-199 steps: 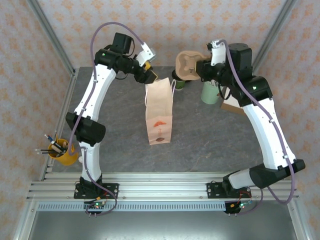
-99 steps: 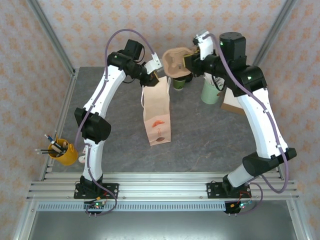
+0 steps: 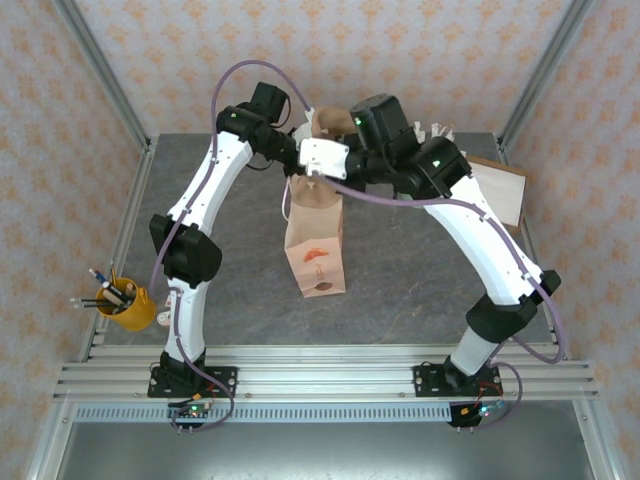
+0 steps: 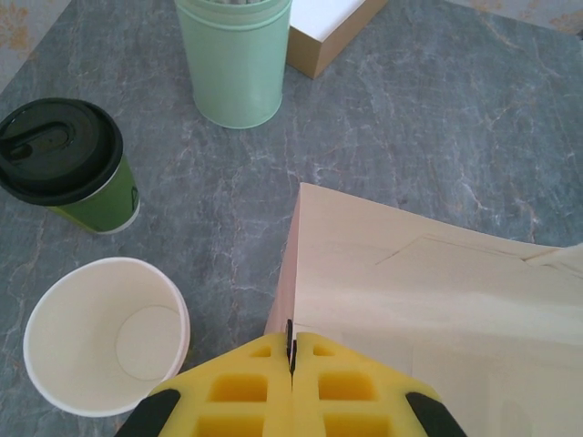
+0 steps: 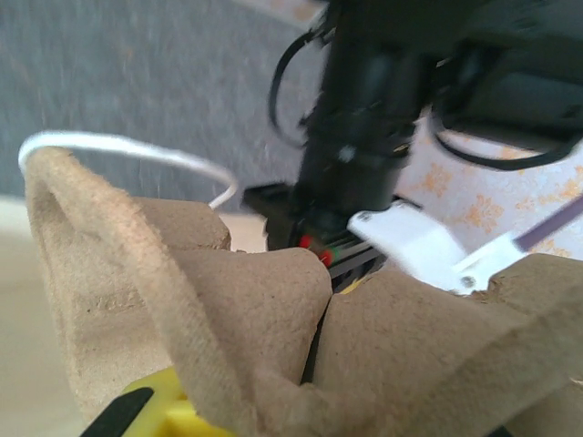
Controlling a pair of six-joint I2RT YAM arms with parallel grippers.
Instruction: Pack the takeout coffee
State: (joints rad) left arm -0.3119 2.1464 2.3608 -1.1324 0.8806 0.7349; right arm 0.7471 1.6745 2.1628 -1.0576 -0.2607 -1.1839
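A takeout coffee cup (image 4: 64,164) with a dark green band and black lid stands on the table in the left wrist view. Beside it is a cream-white paper cup (image 4: 105,332), open and empty. My left gripper (image 4: 291,355) is shut on the top edge of the upright paper bag (image 3: 316,235), pinching it at the left corner of the mouth (image 4: 301,273). My right gripper (image 3: 338,142) is shut on a brown pulp cup carrier (image 5: 255,309), held just above the bag's mouth (image 3: 322,122). The carrier hides most of the right fingers; one yellow finger (image 5: 164,405) shows.
A mint-green cup (image 4: 235,59) and a white box with a brown rim (image 4: 328,27) stand behind the coffee. The box lies at the back right (image 3: 500,190). A yellow pen holder (image 3: 125,305) sits at the left table edge. The two wrists crowd together over the bag.
My left gripper has closed on the bag's top edge. My right arm has swung left, carrying the pulp carrier from the back right to above the bag's mouth.
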